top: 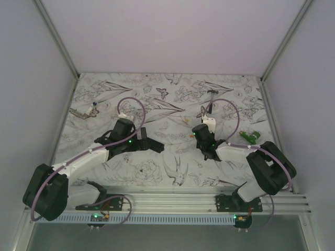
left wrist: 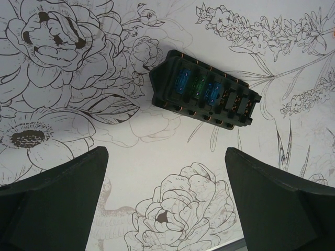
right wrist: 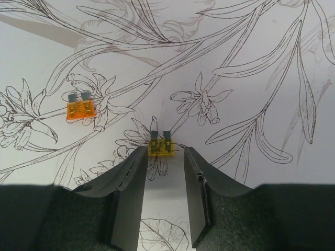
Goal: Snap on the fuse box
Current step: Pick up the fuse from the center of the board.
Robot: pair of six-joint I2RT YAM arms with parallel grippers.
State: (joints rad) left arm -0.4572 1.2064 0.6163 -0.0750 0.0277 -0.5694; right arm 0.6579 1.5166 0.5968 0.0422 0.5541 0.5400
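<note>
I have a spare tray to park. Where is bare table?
Free: the middle between the rail and the fuse box; also the far strip under the back wall. Crowded: around the right gripper, at the yellow fuse beside the orange fuse, and by the left gripper.

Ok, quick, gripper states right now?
Left gripper: open wide, holding nothing.
Right gripper: partly open, tips flanking the yellow fuse, not gripping.

No text, label, brand or number can be read in any view. Only line drawings of flowers are printed on the worktop (left wrist: 157,151). Markings on the fuse box (left wrist: 204,89) cannot be made out.
</note>
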